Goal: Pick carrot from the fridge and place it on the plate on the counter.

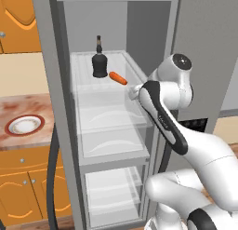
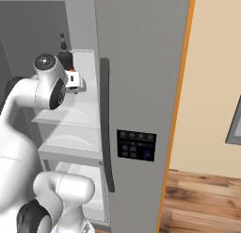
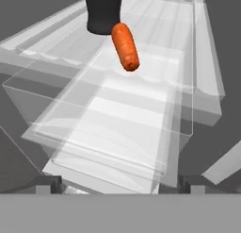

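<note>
Because the carrot (image 3: 125, 46) lies on the fridge's (image 1: 51, 108) upper glass shelf beside the dark bottle (image 1: 99, 61), the fingers (image 3: 49, 184) stand wide and empty, lined up short of it for a reach.

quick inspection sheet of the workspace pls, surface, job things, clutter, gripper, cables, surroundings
surface: mottled counter left of the open fridge
job's things: carrot lies on the top glass shelf, untouched; plate on the counter, nothing on it
clutter: dark bottle upright just behind the carrot
grippers: gripper open, short of the carrot, aimed along the shelf
cables: nothing seen
surroundings: orange cupboards under the counter, wood floor to the right
</note>
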